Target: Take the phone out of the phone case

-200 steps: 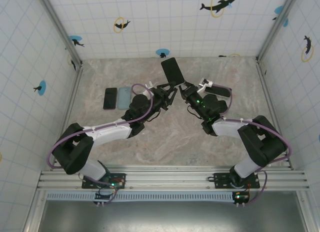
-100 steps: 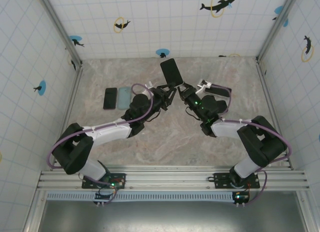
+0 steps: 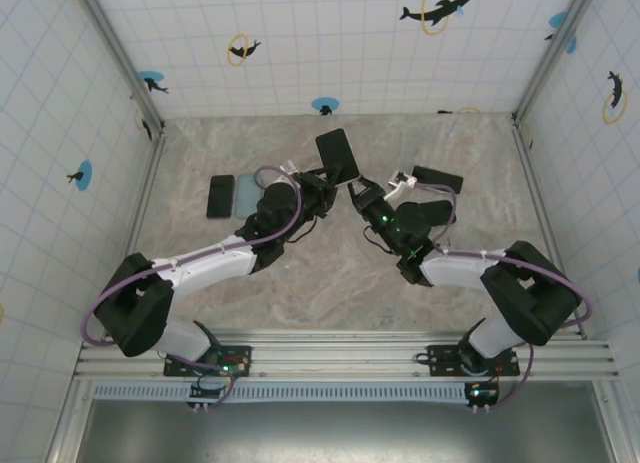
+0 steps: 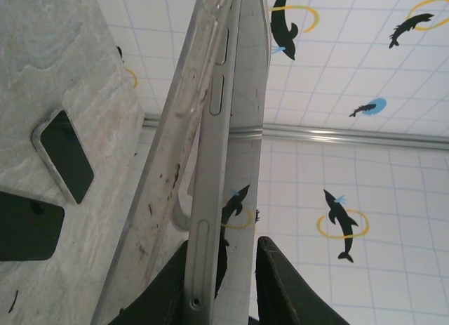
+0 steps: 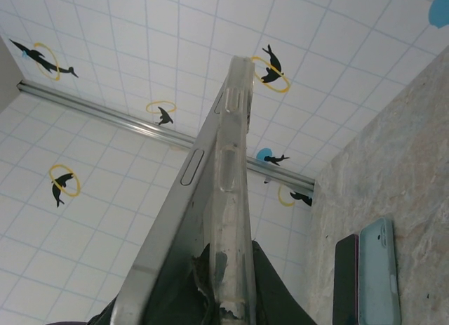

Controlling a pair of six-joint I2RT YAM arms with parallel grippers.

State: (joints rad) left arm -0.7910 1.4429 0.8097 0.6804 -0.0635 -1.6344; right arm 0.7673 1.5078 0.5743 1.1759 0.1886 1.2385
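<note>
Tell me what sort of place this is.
Likely a robot test cell: a marble-look table boxed in by white grid walls with dolphin stickers, and two arms bolted to a metal rail.

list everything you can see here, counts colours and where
cased phone: 1, dark screen, silver edge, clear case; held off the table at mid table between both grippers
black phone: 1, black; flat on the table's left part
light blue phone or case: 1, light blue; right beside the black phone, partly under the left arm
dark phones: 2, dark screen; flat on the table behind the right arm
table: 1, beige marbled
walls: white grid with dolphin stickers
left gripper: 1, black; fingers either side of the cased phone's lower end
right gripper: 1, black; shut on the cased phone
</note>
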